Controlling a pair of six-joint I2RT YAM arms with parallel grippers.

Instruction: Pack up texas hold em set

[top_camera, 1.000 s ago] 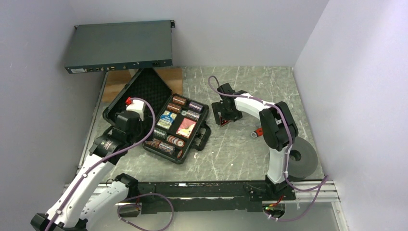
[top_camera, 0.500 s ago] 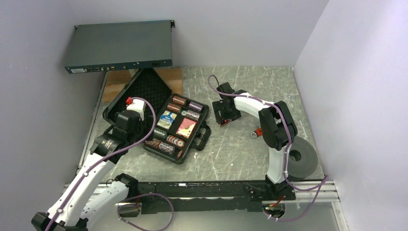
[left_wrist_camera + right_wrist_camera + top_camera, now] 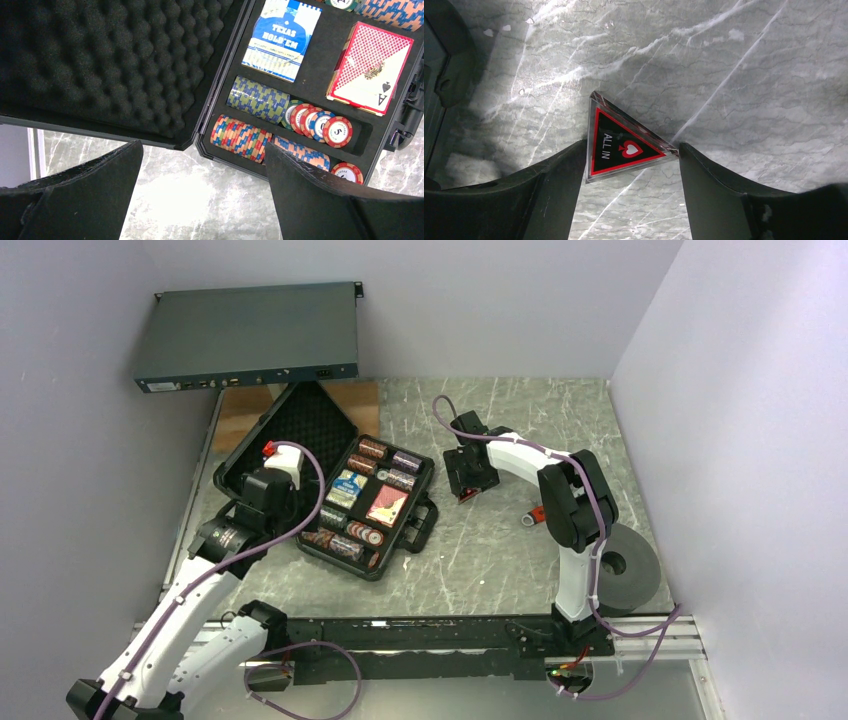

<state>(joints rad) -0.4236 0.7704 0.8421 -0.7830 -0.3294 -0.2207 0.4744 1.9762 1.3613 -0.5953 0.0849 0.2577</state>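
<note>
The black case (image 3: 417,525) lies open left of centre, its egg-crate foam lid (image 3: 300,425) laid back. In the left wrist view the tray holds striped chip rolls (image 3: 242,139), a blue card box (image 3: 282,37) and a red card box (image 3: 370,65). My left gripper (image 3: 287,515) hangs open and empty over the case's near-left hinge corner (image 3: 202,147). My right gripper (image 3: 466,490) is down at the table right of the case. Its fingertips touch both sides of a clear triangular "ALL IN" token (image 3: 624,145) that lies there.
A dark-grey rack unit (image 3: 250,335) stands at the back left above a brown board (image 3: 240,412). A red-handled wrench (image 3: 535,515) lies beside the right arm. A grey roll (image 3: 628,565) sits at the table's right near edge.
My right gripper has shifted slightly, and the token's red edge now shows beneath it. The left arm has hardly moved.
</note>
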